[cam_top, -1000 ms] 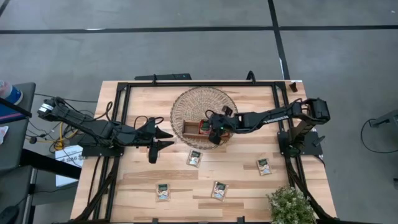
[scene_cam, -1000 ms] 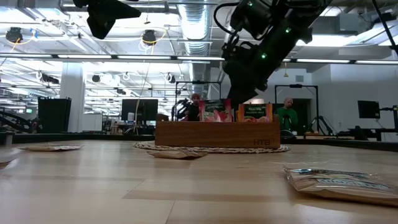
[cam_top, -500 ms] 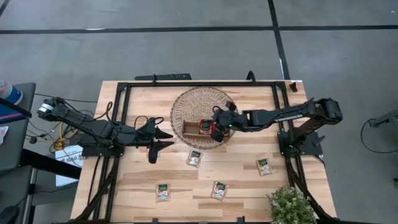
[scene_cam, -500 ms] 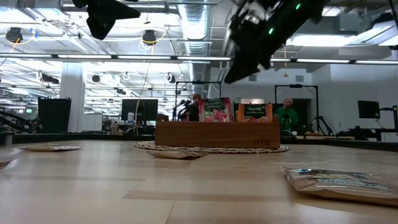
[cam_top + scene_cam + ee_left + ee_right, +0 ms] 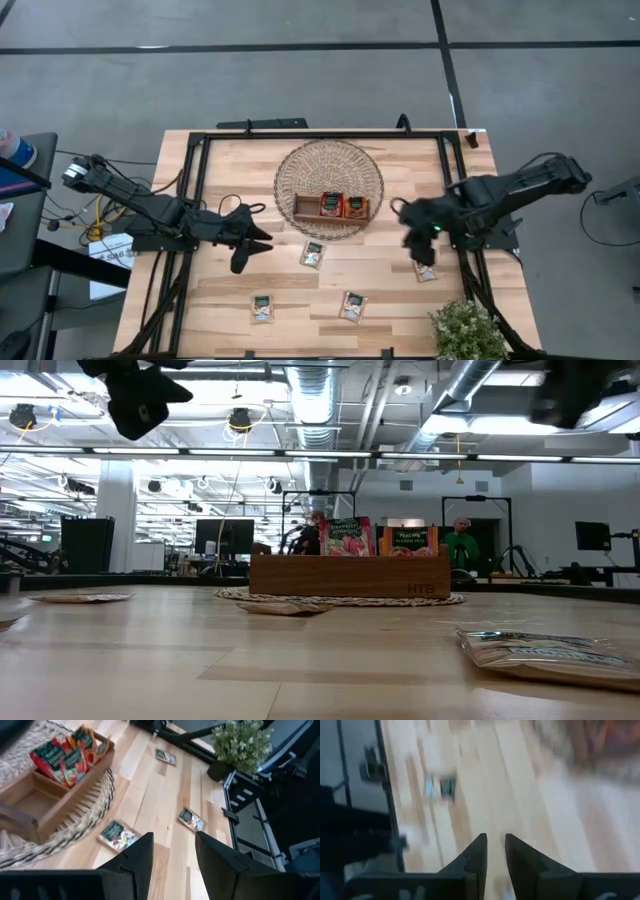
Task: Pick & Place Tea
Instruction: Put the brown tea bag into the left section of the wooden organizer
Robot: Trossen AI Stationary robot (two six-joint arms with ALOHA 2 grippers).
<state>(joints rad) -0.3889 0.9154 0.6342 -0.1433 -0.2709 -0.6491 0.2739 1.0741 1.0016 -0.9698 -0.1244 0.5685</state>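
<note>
Hovering near a loose tea sachet (image 5: 425,268) on the table (image 5: 400,290), the right tool (image 5: 412,238) is showing its fingers narrowly parted and empty, likely lining up a pick. Two sachets (image 5: 343,205) are standing upright in the wooden tray (image 5: 305,208) on the wicker basket (image 5: 300,165), so the tray is probably the drop point. Three more (image 5: 313,254) are lying flat nearby. The left tool (image 5: 243,240) is waiting, fingers apart. The right wrist view is smearing the sachet's label beyond reading.
</note>
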